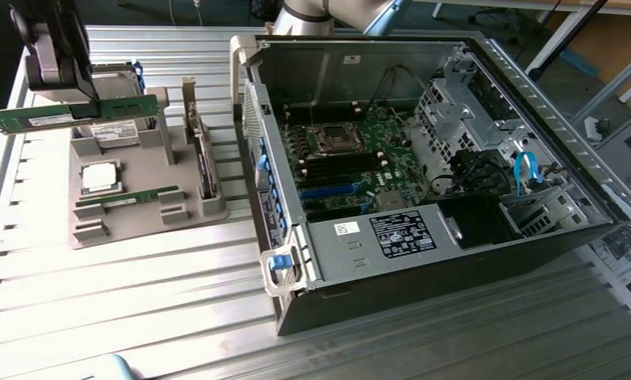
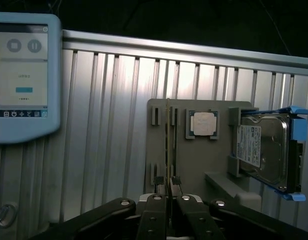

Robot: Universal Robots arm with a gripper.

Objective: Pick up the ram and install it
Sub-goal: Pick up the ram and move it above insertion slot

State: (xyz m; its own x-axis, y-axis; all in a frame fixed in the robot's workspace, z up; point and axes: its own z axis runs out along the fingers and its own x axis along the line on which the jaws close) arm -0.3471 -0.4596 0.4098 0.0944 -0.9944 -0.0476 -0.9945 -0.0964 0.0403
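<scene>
above the grey holder (image 1: 135, 222), gripper (image 1: 83, 107) clenched on the ram (image 1: 123, 107), clear of the holder's slots

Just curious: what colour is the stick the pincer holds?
Green, with a white label; the exterior view shows the ram best.

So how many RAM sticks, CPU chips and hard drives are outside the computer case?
RAM: 2, the held RAM and the spare RAM
CPU: 1
Hard drive: 1
Total: 4
</scene>
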